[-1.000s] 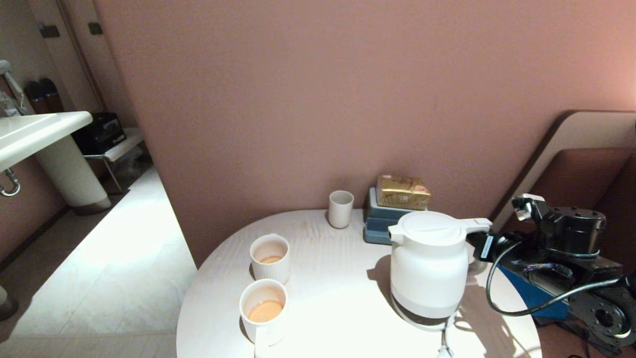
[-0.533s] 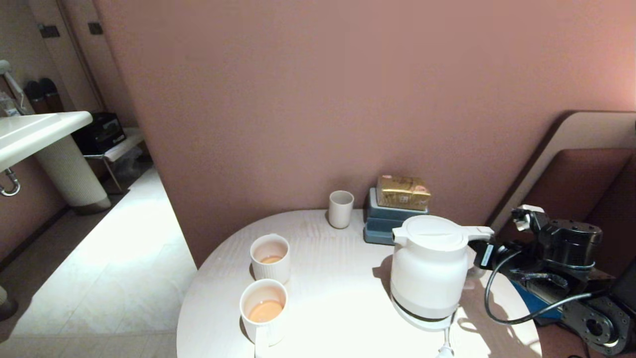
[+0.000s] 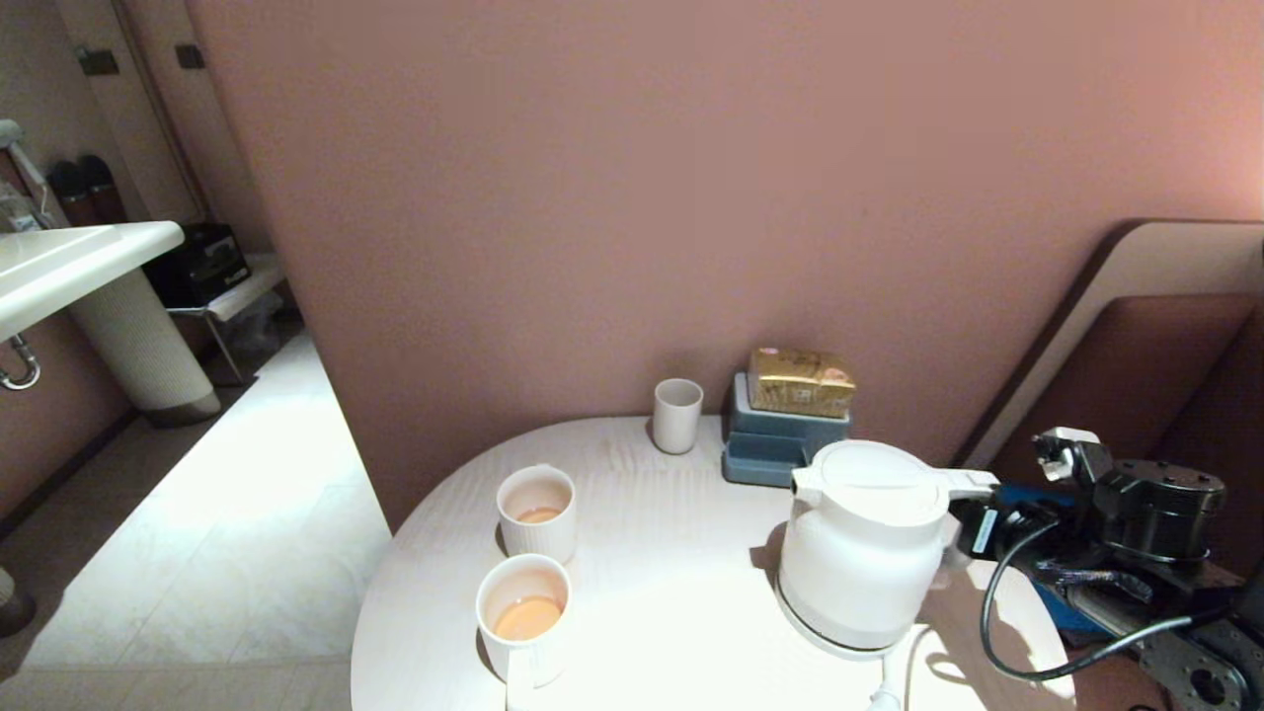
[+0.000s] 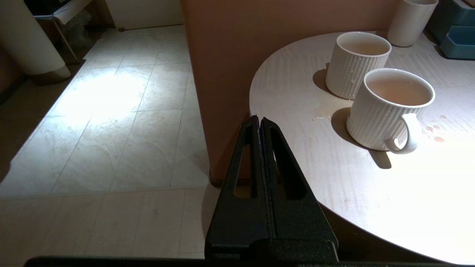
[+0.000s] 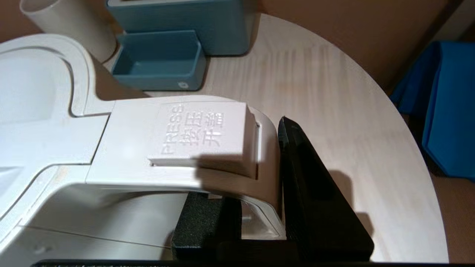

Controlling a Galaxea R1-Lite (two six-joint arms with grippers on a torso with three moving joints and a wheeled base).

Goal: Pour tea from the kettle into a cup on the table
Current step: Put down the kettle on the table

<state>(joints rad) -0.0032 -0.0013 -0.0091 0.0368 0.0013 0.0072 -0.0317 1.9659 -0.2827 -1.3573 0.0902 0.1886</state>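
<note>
The white kettle (image 3: 857, 553) stands at the right side of the round table (image 3: 671, 553), down on its white disc base (image 3: 805, 627) and leaning a little. My right gripper (image 3: 973, 528) is shut on its loop handle; in the right wrist view one black finger (image 5: 315, 193) lies outside the handle and the other (image 5: 200, 222) inside the loop, with the kettle (image 5: 148, 148) at the left of that view. Two ribbed white cups hold tea (image 3: 526, 618): the near cup (image 3: 523, 607) and the one behind it (image 3: 538, 513). My left gripper (image 4: 259, 120) hangs shut beside the table edge, holding nothing.
A plain small cup (image 3: 677, 415) and stacked blue boxes (image 3: 780, 439) with a gold packet (image 3: 800, 380) stand at the back by the pink wall. The kettle's white cord (image 3: 894, 676) runs to the front edge. A blue object (image 3: 1057, 602) sits right of the table, a sink (image 3: 69, 257) far left.
My right gripper has carried the kettle down and slightly to the right, from hanging above its disc base to resting on it. The cups and the left gripper have not moved.
</note>
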